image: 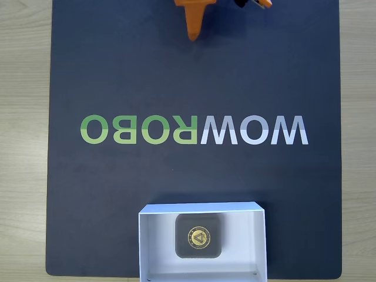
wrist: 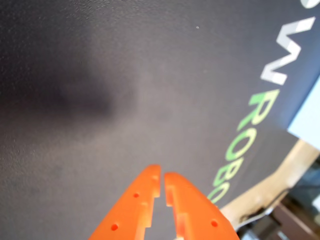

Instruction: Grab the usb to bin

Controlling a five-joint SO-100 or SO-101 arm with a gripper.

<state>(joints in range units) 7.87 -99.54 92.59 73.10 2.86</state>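
Usb [image: 198, 236] in bin [image: 155, 241]; orange jaws [wrist: 162, 176] closed above mat [image: 117, 76].

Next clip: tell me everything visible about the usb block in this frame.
In the fixed view the usb is a small dark grey, flat, rounded-square block with a matte look and a gold circular emblem holding a triangle at its centre. It lies flat, emblem up, on the floor of the white bin, near the middle and slightly toward the back wall, clear of the side walls. The orange gripper is far off at the mat's opposite edge.
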